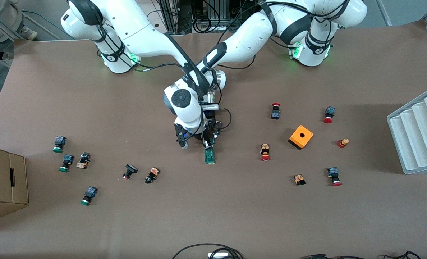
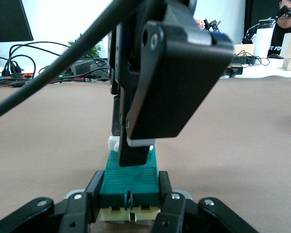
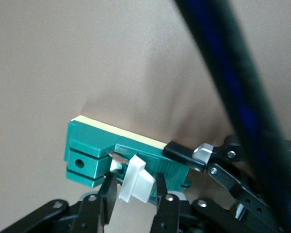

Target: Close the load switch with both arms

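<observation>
Switch: narrow green ribbed plastic load switch with a pale underside and a white sliding block, lying flat on the brown paper-covered table near the middle, between the scattered push buttons.
Long axis: runs from the robots' bases toward the front camera; the end nearer the bases sits under the two grippers, the end nearer the camera lies bare.
Left gripper: black two-finger left gripper low at the table, its fingers clenched on the two long sides of the switch at the end nearer the bases.
Right gripper: black right gripper comes down from above onto the switch, its fingers set either side of the white block, close against it.
Hidden: in the front view both wrists cover the gripped end and the white block; in the left wrist view the right gripper's black body blocks most of the switch's length.
Cut off: the switch's lower edge in the right wrist view runs behind the finger mounts.
Surroundings: orange plastic box with a round hole toward the left arm's end; small red-capped and green-capped push buttons lie well apart from the switch.
</observation>
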You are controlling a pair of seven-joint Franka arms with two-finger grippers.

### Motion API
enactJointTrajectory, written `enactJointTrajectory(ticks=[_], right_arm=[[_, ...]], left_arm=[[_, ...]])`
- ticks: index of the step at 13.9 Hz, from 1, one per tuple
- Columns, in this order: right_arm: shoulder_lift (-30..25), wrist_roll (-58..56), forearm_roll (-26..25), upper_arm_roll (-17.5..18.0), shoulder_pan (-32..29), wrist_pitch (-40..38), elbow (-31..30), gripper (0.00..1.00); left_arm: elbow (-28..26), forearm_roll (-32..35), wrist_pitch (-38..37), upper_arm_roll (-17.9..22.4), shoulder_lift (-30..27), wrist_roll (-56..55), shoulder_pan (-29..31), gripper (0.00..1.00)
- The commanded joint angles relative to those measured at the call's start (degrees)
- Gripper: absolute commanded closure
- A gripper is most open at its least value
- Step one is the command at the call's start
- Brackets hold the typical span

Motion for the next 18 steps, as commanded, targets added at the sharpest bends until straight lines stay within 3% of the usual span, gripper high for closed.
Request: enactJointTrajectory(ticks=[1, 9, 11, 18], right_arm=[[1.4, -0.1, 1.6, -0.1, -0.9, -0.4, 6.2, 0.62], [2.1, -0.1, 3.3, -0.1, -1.6, -0.7, 7.8, 0.62], [2.4, -0.1, 3.3, -0.1, -1.7, -0.7, 8.0, 0.68], [2.1, -0.4, 3.1, -0.4, -2.5, -2.8, 8.2, 0.67]], left_arm=[[0.9, 1.2, 0.0, -0.2, 0.3, -0.1, 0.0, 0.52], [1.1, 1.2, 0.0, -0.2, 0.3, 0.1, 0.0, 0.53], [1.1, 1.3, 0.0, -0.2, 0.4, 0.1, 0.0, 0.53], [1.2, 1.2, 0.0, -0.2, 0.4, 0.1, 0.0, 0.53]])
